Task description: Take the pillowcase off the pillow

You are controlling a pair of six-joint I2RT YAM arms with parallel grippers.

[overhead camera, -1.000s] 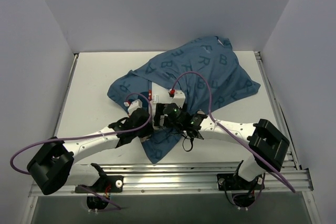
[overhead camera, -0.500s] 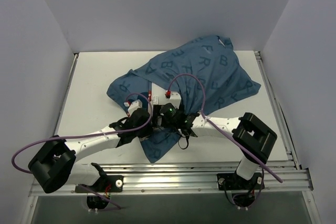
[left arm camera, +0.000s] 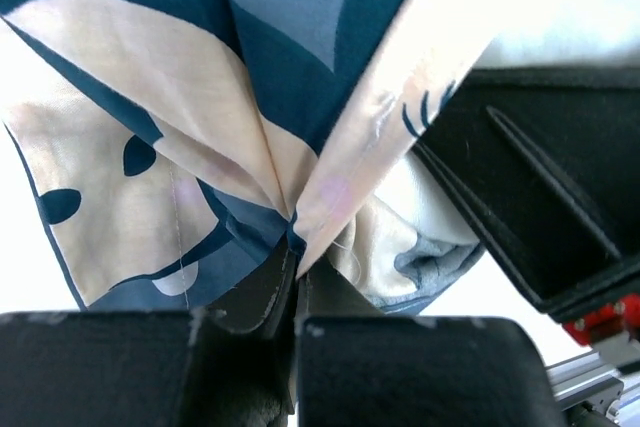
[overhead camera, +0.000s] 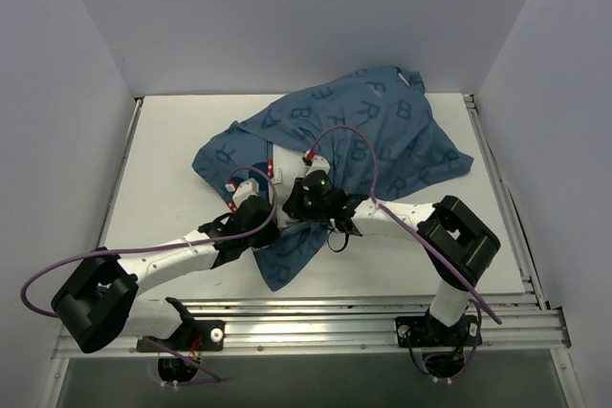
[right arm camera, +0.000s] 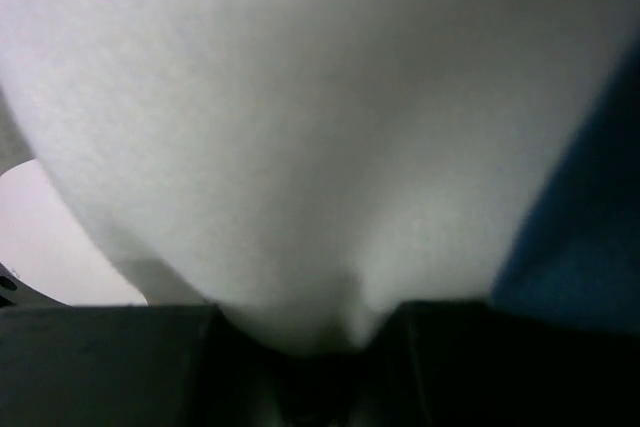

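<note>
White counter (overhead camera: 163, 155), pillowcase (overhead camera: 382, 131) bunched at centre over pillow (right arm camera: 300, 127).
Stripping under way: left tool (left arm camera: 297, 272) clamped on pillowcase fabric, right tool (right arm camera: 305, 332) pinches the pillow; next, I'd judge, pull them apart.

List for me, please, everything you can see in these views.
pillowcase: one, blue with darker letters, heaped over the table's middle and far side.
pillow: one, plain white, fills the right wrist view; almost wholly covered from above.
table: one, white, under everything.
cables: two, purple, one looping from each arm.
left end effector: one, black, shut on a pinch of the pillowcase.
right end effector: one, black, shut on the pillow.
</note>
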